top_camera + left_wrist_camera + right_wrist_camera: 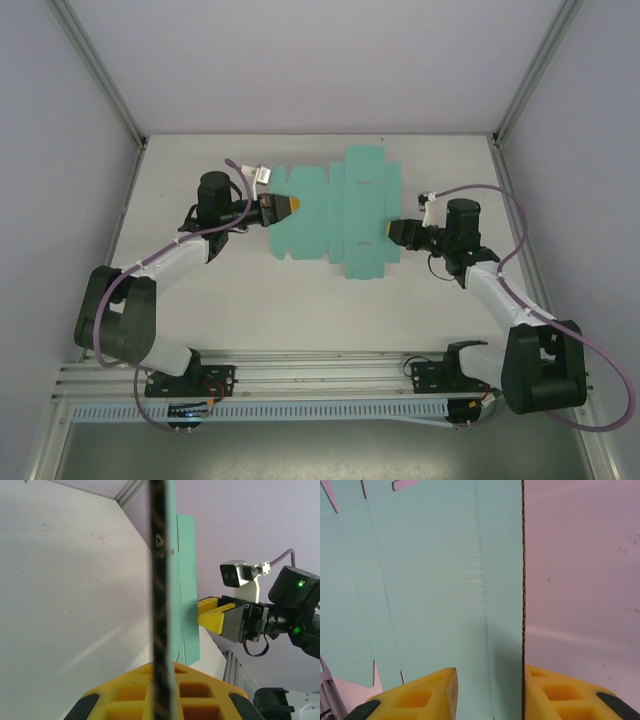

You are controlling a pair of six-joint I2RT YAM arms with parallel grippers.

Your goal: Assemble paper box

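Above table: paper box (340, 215) unfolded (L gripper (292, 205) pinching edge).

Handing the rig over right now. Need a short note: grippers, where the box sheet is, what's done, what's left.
Left gripper: shut on the left edge of the paper box.
Right gripper: open, with its fingers either side of the sheet's right edge and not clamped.
Paper box: a flat, unfolded die-cut sheet held up above the middle of the table, between the two arms.
Done: each gripper is at its own edge of the sheet. No panel is folded and no tab is tucked.
Left: probably close the right gripper first, then do all the folding and tucking.
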